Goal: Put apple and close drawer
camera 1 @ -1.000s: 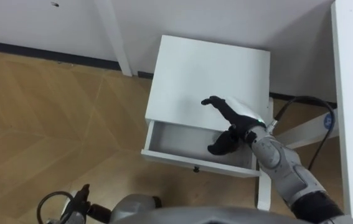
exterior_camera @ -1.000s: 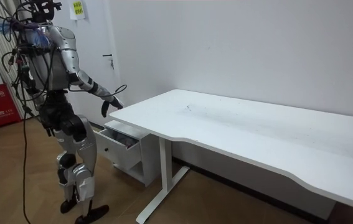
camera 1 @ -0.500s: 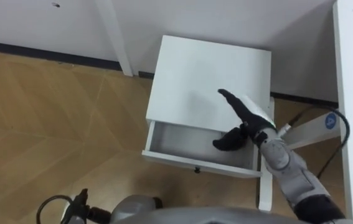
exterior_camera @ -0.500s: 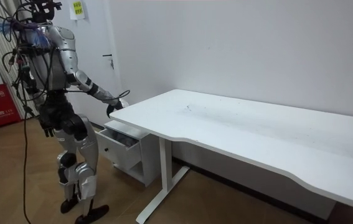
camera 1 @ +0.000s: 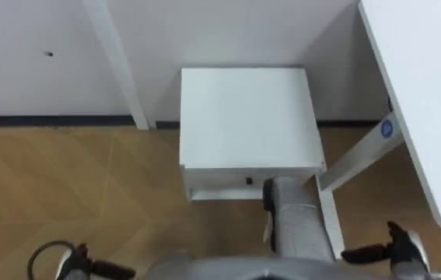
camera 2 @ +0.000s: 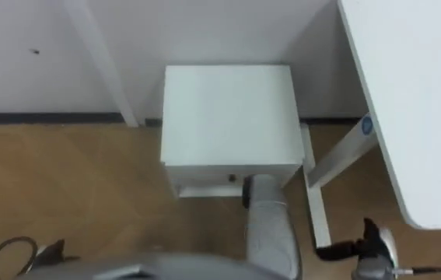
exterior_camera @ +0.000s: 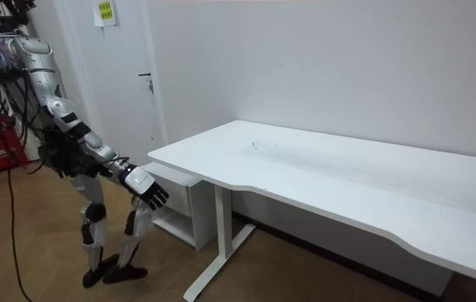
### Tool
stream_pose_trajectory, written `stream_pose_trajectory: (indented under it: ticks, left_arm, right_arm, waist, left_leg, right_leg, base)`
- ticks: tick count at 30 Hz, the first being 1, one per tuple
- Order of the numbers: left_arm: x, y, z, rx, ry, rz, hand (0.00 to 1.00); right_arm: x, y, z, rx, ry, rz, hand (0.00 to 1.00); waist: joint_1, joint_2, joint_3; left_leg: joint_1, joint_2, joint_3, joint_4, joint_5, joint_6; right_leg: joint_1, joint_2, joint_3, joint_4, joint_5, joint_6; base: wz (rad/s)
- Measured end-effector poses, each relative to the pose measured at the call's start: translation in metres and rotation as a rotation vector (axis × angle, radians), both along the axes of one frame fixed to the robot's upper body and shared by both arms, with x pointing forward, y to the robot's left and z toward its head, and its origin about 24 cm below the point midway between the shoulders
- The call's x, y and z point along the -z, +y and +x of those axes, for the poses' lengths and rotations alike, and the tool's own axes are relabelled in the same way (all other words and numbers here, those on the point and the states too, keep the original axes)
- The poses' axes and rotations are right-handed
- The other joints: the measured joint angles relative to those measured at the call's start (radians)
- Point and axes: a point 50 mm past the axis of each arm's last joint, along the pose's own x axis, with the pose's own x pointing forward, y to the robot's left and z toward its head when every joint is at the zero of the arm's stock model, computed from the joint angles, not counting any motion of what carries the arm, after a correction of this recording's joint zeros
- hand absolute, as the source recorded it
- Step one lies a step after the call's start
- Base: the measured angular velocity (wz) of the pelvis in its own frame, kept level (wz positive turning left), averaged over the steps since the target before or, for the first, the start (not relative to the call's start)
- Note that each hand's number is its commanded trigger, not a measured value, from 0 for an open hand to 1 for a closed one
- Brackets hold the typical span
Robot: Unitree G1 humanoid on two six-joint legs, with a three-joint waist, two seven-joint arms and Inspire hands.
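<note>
One drawer [camera 1: 247,181] looks shut in eye views; room view: right hand [exterior_camera: 147,188] fingers spread, low beside cabinet [exterior_camera: 189,200].

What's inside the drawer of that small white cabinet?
The drawer is pushed in; only its white front and dark knob show below the top of the cabinet. Its inside is covered, so the apple cannot be confirmed.

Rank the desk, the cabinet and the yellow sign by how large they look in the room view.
1. desk
2. cabinet
3. yellow sign
The desk also reaches nearest the camera, which adds to its apparent size.
</note>
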Motion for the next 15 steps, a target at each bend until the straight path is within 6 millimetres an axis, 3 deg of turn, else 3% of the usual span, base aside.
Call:
stream_pose_trajectory:
  ticks: [1,2,3,4,6,10,15]
  left_arm:
    - [0.0,0.0,-0.004,-0.012,0.005,-0.002,0.0]
    - [0.0,0.001,-0.006,-0.025,0.012,0.004,0.0]
    - [0.0,0.002,-0.005,-0.055,0.002,0.013,0.0]
    - [0.0,0.001,-0.004,-0.071,-0.006,0.011,0.0]
    - [-0.001,0.003,0.002,-0.107,-0.035,0.015,0.0]
    - [-0.001,0.0,0.004,-0.112,-0.061,0.009,0.0]
    - [0.0,-0.007,0.009,-0.136,-0.104,-0.015,0.0]
  right_arm:
    - [0.001,0.001,-0.001,0.006,0.002,0.004,0.0]
    - [0.002,0.004,-0.002,0.008,0.01,0.015,0.0]
    - [0.003,0.007,-0.001,0.006,0.007,0.028,0.0]
    - [0.004,0.008,0.001,0.004,0.005,0.033,0.0]
    - [0.008,0.017,0.003,0.0,0.017,0.058,0.0]
    - [0.009,0.023,0.005,-0.005,0.005,0.08,0.0]
    - [0.014,0.027,-0.006,0.035,0.036,0.112,0.0]
  waist:
    - [0.008,-0.01,-0.0061]
    - [0.027,-0.027,-0.0138]
    - [0.049,-0.047,-0.0212]
    - [0.061,-0.05,-0.0219]
    - [0.077,-0.078,-0.025]
    - [0.075,-0.096,-0.0247]
    - [0.073,-0.081,-0.0257]
  left_leg:
    - [0.002,-0.012,0.002,-0.009,0.004,0.0]
    - [0.002,-0.024,0.015,-0.028,0.022,0.006]
    - [0.002,-0.034,0.026,-0.056,0.038,0.004]
    - [0.003,-0.034,0.029,-0.07,0.046,0.0]
    - [0.016,-0.033,0.03,-0.13,0.077,-0.019]
    - [0.053,-0.029,0.025,-0.176,0.092,-0.046]
    - [0.071,-0.015,0.025,-0.223,0.108,-0.07]
  right_leg:
    - [0.065,-0.004,-0.004,-0.122,-0.009,0.009]
    - [0.173,-0.001,-0.008,-0.346,-0.035,0.019]
    - [0.261,0.004,-0.014,-0.532,-0.07,0.014]
    - [0.299,0.008,-0.019,-0.619,-0.078,0.016]
    - [0.415,0.035,-0.045,-0.875,-0.063,0.017]
    - [0.491,0.053,-0.064,-0.994,-0.044,0.022]
    - [0.498,0.072,-0.075,-0.999,-0.041,0.016]
  base:
    - [-0.12]
    - [-0.19]
    - [-0.21]
    - [-0.22]
    - [-0.1]
    - [-0.01]
    - [-0.01]
